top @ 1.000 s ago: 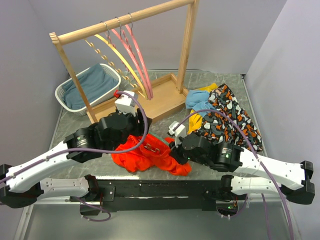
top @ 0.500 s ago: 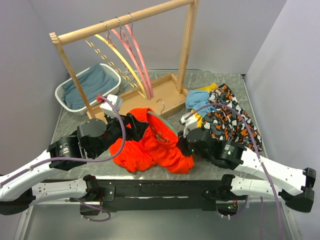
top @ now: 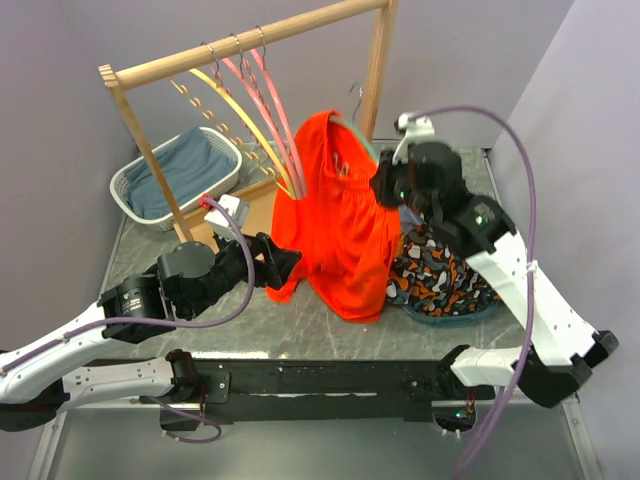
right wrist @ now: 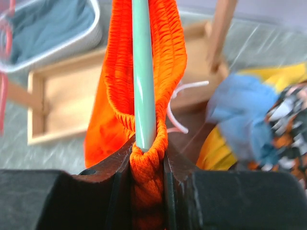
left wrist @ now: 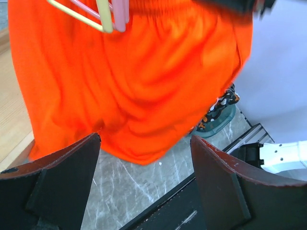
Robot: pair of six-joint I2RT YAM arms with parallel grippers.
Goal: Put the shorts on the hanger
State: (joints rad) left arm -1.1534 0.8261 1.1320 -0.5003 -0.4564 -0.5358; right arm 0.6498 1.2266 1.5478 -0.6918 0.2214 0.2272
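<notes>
worktop [top: 310, 335]: grey marble, wooden rack [top: 250, 45] behind.
shorts [top: 340, 220]: orange-red, hanging clear of the worktop beside the rack, waistband looped over the hanger [right wrist: 143, 72].
right pincer [right wrist: 146, 153]: narrow, clamping waistband and hanger together, raised.
left pincer [left wrist: 144, 163]: wide, empty, raised beside the shorts.
step: shorts apparently seated on the hanger.
next: probably hooking onto the rack; fabric must not slide.

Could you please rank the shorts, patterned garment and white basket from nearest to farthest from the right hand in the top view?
1. The shorts, pinched in the right hand.
2. The patterned garment, lower right.
3. The white basket, far left.
</notes>
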